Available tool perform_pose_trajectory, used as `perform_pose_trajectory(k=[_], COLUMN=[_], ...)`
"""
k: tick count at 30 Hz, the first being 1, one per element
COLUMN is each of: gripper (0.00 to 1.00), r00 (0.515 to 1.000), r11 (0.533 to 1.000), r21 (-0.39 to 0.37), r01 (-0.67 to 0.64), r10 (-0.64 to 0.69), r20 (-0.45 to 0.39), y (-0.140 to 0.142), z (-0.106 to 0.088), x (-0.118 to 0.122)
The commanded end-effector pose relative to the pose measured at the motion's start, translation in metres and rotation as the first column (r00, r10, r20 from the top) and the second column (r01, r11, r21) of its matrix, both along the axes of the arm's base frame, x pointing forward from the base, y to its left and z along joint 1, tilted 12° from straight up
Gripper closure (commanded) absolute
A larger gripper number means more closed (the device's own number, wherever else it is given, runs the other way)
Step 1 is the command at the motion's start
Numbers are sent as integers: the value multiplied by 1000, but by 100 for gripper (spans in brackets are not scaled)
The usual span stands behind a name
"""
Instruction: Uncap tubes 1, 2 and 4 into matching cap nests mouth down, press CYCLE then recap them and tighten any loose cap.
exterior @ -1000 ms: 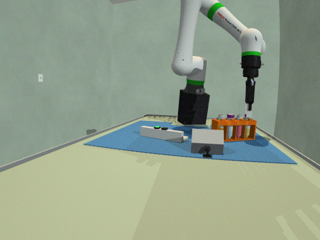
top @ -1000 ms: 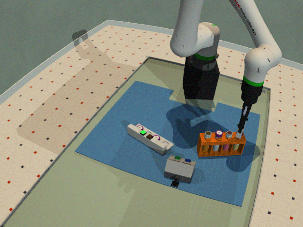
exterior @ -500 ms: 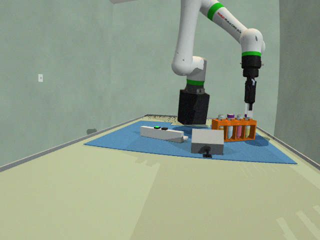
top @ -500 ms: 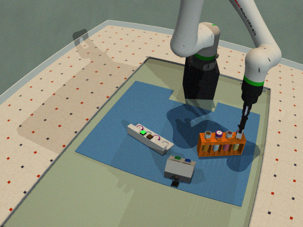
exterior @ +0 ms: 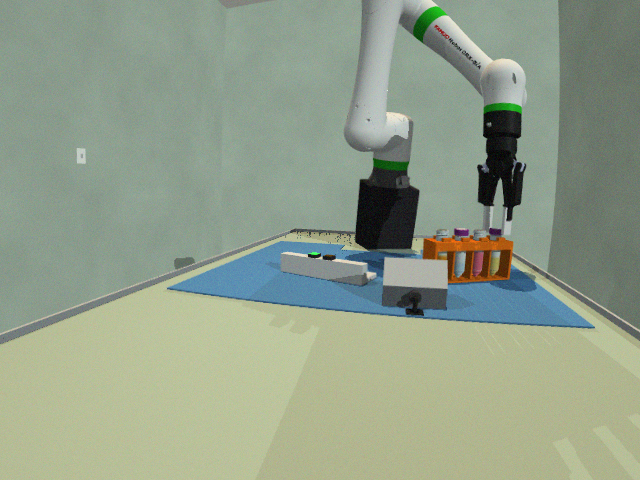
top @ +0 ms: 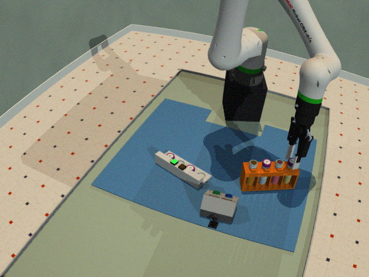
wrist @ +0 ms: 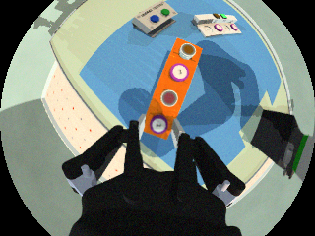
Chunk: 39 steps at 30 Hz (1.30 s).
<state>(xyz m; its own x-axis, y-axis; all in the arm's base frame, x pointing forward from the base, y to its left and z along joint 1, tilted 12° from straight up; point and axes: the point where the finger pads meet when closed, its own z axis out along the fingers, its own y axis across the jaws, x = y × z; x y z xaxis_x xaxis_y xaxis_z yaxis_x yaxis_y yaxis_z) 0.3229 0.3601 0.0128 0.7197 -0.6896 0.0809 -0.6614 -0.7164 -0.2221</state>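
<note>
A purple cap (top: 290, 162) sits on the tube at the end of the orange decapping station (top: 269, 179) on the table (top: 89, 238), with the gripper (top: 293, 157) straddling it, fingers (exterior: 486, 212) parted and gripping nothing. Two of the four tubes look capped, the cap tray (top: 181, 169) shows a lit green lamp (top: 173, 161), so recapping seems still under way. Pressing the READY key (top: 215, 193) appears to remain.

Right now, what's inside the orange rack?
The rack holds four tubes, two capped and two open, liquid showing through its front windows. The open gripper straddles the end cap. Tube bottoms are hidden.
</note>
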Motion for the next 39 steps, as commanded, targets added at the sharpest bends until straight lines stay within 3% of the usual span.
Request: perform_pose_trajectory(k=[1,10,11,25,31,36,39], gripper=[65,65,100,100,100,100,100], r00=[965,952,952,952,999,973,960], r11=[964,951,951,951,1000,973,961], r21=[-43,-53,-53,-53,4,44,51], r01=[-262,-306,-306,-306,-18,225,272], r10=[262,306,306,306,19,-221,-268], r20=[-15,-12,-12,-12,-37,-70,-78], y=[0,0,0,0,0,0,1], z=[0,0,0,0,0,0,0], x=[0,0,0,0,0,0,0])
